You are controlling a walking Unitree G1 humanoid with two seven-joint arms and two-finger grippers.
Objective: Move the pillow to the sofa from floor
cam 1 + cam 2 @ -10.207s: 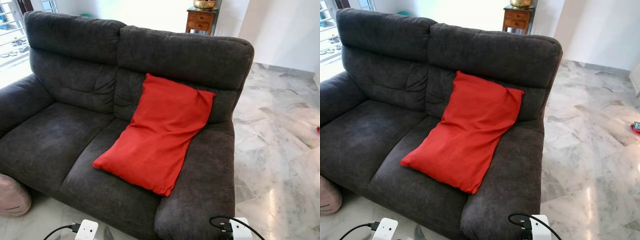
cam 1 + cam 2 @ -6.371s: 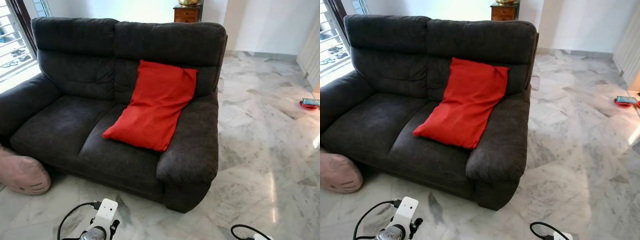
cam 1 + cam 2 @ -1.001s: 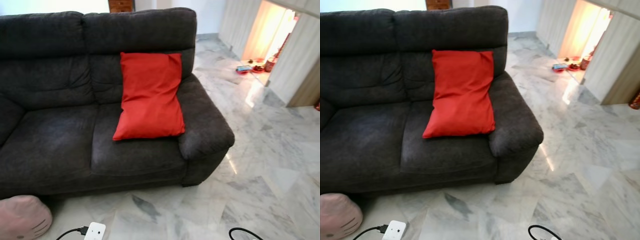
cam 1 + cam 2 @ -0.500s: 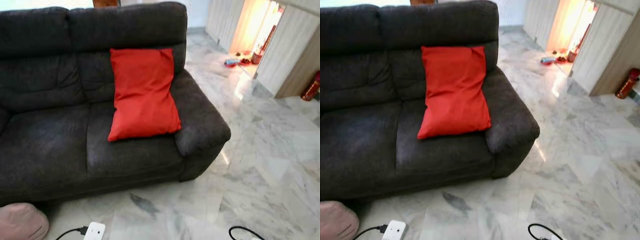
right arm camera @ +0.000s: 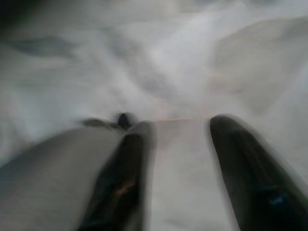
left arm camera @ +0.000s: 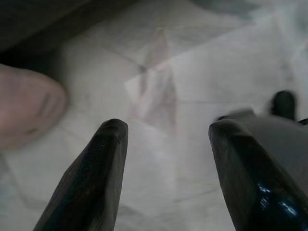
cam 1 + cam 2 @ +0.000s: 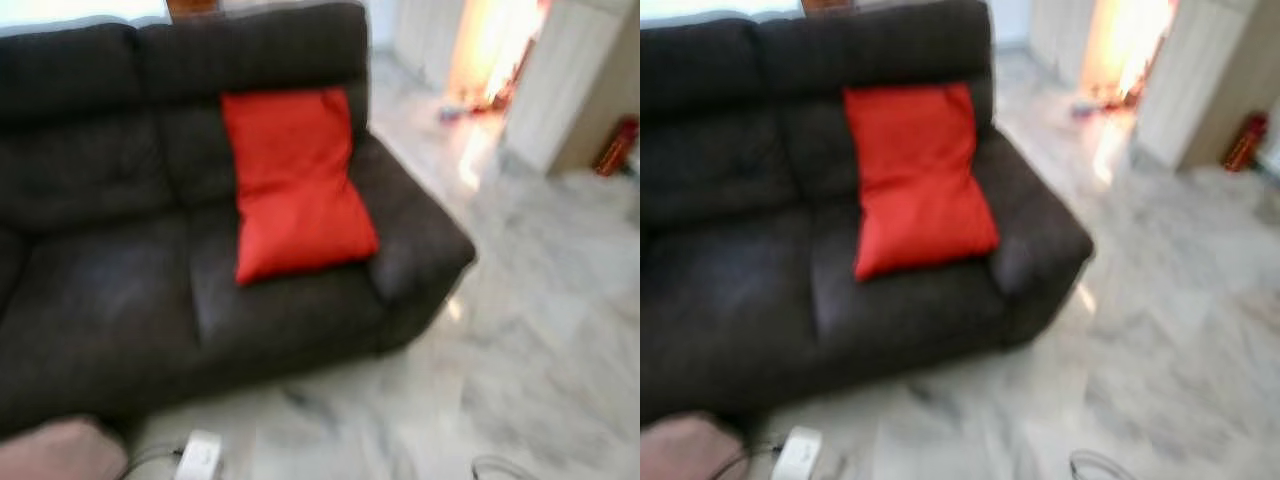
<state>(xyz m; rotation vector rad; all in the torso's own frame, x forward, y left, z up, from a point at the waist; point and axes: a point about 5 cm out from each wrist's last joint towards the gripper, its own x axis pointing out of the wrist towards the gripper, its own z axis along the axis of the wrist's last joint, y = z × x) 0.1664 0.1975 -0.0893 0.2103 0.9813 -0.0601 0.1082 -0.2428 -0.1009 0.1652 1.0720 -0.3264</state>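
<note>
A red pillow (image 7: 295, 185) leans against the backrest on the right seat of the dark grey sofa (image 7: 110, 280). A pink cushion (image 7: 60, 450) lies on the marble floor by the sofa's front left corner, and the left wrist view shows that pink cushion (image 6: 26, 103) beside the fingers. My left gripper (image 6: 169, 126) hangs open over the floor with nothing between its fingers. My right gripper (image 5: 180, 127) is also open above bare floor. The head views are blurred.
Pale marble floor (image 7: 540, 330) stretches to the right of the sofa. A lit doorway (image 7: 490, 60) with small items on the floor lies at the back right. A red fire extinguisher (image 7: 612, 145) stands by a white wall panel.
The whole picture has shifted and blurred as the camera moves; over the earlier frames the sofa has receded. The red pillow keeps its place on the sofa.
</note>
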